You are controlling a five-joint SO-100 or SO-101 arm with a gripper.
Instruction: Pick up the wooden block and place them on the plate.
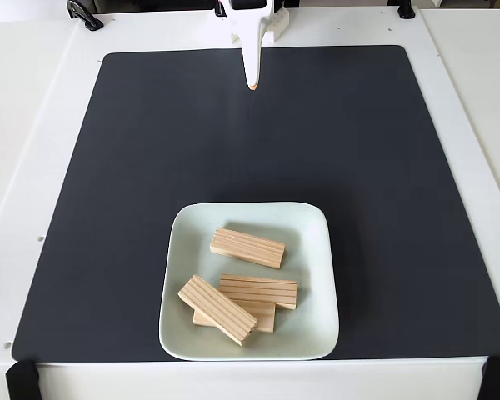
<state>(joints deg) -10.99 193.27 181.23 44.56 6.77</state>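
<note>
- Your arm's jaws [252,82] are plain white plastic, glossy, with no markings you can read in the fixed view.
- They narrow from a broad, blocky white body at the top edge into a slim, tapering finger.
- The finger's very tip carries a faint orange-tan tint.
- A small white boxy piece juts from the body's right side in the fixed view.
- Above it you see a dark part, cut off by the frame.

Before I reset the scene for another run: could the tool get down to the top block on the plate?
Probably yes: the tool hangs at the mat's far edge, and that block lies uncovered across two others.
</note>
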